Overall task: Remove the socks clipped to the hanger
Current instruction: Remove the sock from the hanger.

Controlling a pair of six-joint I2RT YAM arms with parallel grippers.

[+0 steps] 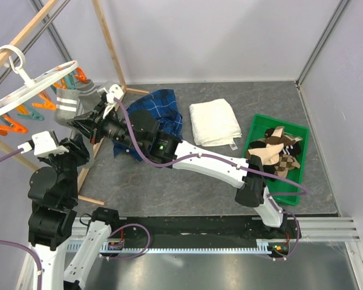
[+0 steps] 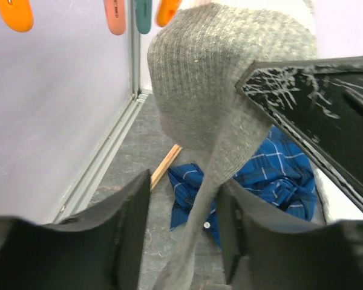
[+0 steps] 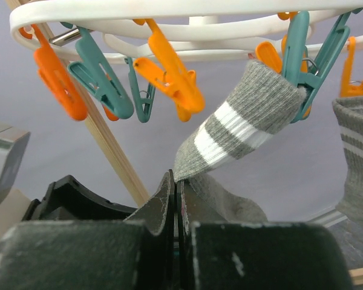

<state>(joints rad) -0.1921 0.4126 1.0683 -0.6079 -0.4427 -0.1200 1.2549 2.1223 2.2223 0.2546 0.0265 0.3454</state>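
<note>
The white round hanger with orange and teal clothespins hangs at the far left. Two grey socks with white stripes hang from it. In the right wrist view a teal clothespin holds the cuff of one grey sock. My right gripper is shut on that sock partway down, below the stripes, and the sock is stretched taut. A second grey sock hangs at the right. My left gripper is open below, with a grey sock hanging down between its fingers. The right gripper's black body is close beside it.
Wooden rack poles stand around the hanger. A blue plaid shirt lies on the table under it, and a folded white towel lies in the middle. A green bin at the right holds several socks. Grey walls enclose the table.
</note>
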